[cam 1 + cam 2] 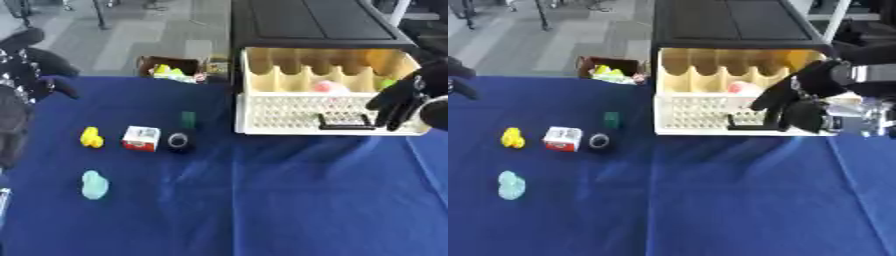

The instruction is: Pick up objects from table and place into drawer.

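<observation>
The right hand (401, 102), fingers relaxed and empty, is hanging over the open drawer (289, 117); the left hand (39, 70) is sitting at the desk (262, 200) edge, its fingers unreadable.

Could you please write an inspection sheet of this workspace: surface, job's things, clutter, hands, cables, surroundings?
Surface: table under a blue cloth, lightly wrinkled.
Job's things: yellow object, red and white box, black ring-shaped object, small green object and pale teal object lie on the cloth at left. Cream drawer is pulled open, with a pink object inside.
Clutter: brown box with yellow-green contents at the far edge.
Hands: right hand at the drawer's front right, fingers straight, pointing sideways and slightly down, holding nothing. Left hand at the left edge, fingers unclear.
Cables: nothing seen.
Surroundings: black cabinet top above the drawer; grey floor behind.
</observation>
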You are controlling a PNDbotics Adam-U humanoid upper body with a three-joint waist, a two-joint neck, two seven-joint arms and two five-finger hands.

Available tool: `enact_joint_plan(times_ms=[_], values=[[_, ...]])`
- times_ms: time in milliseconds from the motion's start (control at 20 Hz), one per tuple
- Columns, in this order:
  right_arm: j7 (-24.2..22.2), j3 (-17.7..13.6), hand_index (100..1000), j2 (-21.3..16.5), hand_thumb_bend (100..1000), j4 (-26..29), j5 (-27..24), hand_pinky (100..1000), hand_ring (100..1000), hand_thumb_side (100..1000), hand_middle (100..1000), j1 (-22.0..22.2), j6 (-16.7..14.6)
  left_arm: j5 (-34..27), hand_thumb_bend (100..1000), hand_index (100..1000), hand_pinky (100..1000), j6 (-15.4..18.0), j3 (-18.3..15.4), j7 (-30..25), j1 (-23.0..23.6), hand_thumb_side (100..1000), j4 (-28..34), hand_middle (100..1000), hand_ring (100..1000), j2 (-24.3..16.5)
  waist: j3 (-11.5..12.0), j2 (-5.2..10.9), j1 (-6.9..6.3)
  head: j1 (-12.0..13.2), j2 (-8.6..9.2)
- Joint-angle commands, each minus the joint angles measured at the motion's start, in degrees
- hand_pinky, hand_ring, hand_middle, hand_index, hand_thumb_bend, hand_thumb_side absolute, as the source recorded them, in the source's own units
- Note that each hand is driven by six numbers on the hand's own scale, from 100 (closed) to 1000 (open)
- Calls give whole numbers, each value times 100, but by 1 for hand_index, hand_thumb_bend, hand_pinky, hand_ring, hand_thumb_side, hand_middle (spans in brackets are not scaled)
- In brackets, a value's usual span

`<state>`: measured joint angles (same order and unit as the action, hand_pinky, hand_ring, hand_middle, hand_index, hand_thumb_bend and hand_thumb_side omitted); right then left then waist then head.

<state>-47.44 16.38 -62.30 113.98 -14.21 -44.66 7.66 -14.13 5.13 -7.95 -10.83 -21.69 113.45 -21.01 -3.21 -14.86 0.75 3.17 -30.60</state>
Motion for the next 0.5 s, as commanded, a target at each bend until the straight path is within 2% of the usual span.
enact_joint_plan(times_ms=[50,250,500], values=[[-177,157,989,-194,100,61,-159,806,772,1000,801,-8,149,47,105,865,532,-36,-55,-2,-30,975,114,599,658,-15,10,111,-10,-11,10],[-425,402,1000,-117,100,61,-148,820,795,1000,832,-33,468,66,104,863,531,-49,-66,9,-9,979,114,598,656,20,61,90,-29,-37,2],[-452,701,1000,34,100,61,-83,832,814,1000,853,-143,857,90,103,862,528,-86,-67,-4,8,988,114,596,652,71,176,40,-34,-91,-4]])
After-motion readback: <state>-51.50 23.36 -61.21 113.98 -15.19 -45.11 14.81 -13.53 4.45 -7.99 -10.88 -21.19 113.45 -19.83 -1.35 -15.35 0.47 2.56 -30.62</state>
